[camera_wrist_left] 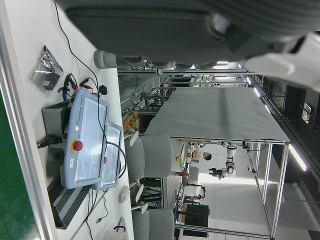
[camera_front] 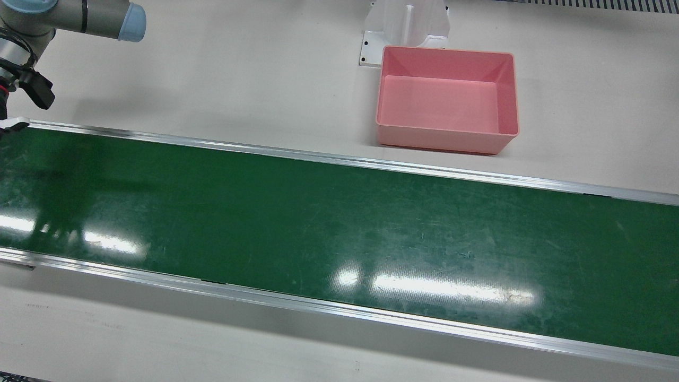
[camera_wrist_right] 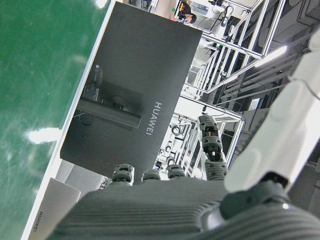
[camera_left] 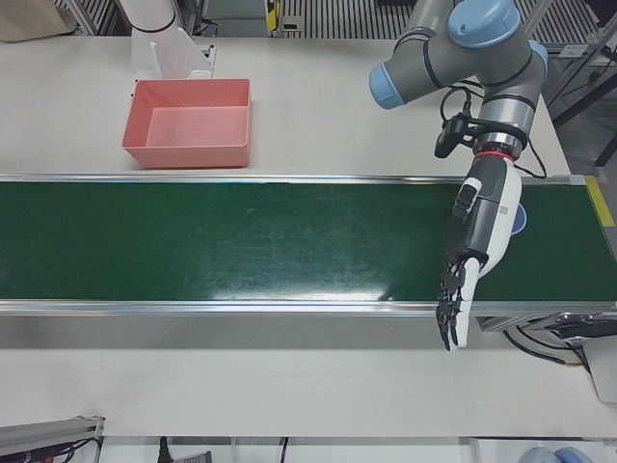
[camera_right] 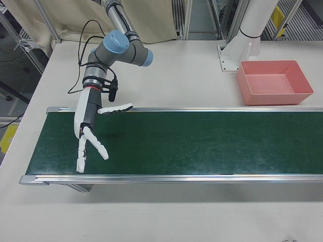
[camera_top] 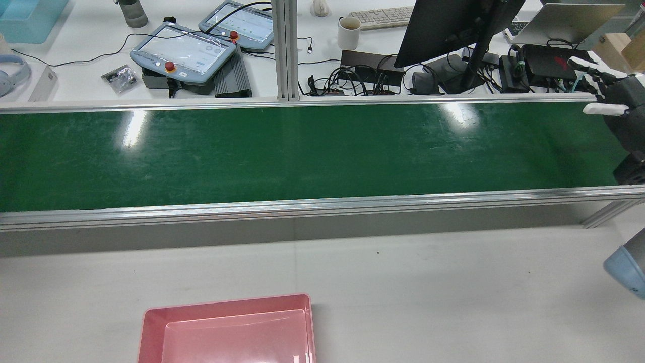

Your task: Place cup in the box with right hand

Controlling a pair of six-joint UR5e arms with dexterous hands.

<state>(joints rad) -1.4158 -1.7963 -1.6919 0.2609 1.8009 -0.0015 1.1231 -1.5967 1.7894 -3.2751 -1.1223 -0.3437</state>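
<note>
Where the belt [camera_right: 202, 141] ends at the left of the right-front view, the right hand [camera_right: 87, 126] hangs from its arm [camera_right: 118, 48] above the green surface. It points level toward the near rail. Its fingers [camera_right: 98, 147] are spread wide and one juts out sideways over the far rail; it holds nothing. The rear view shows the same hand [camera_top: 612, 93] at its right edge, also splayed, over the belt's far side.

Farther right, the pink box [camera_right: 275, 98] stands upright on the white table [camera_right: 176, 65]. It is beyond the far rail, apart from the belt and near the foot of a white pedestal [camera_right: 247, 35]. It is well away from the right hand.

Right again, seen only in the left-front view, the left hand [camera_left: 468, 270] hangs over the belt's other end. Its fingers are straight and apart, their tips past the near rail, and it grips nothing.

A small blue round thing [camera_left: 519, 217] shows on the belt just behind that hand, half hidden. Whether it is the cup I cannot tell.
</note>
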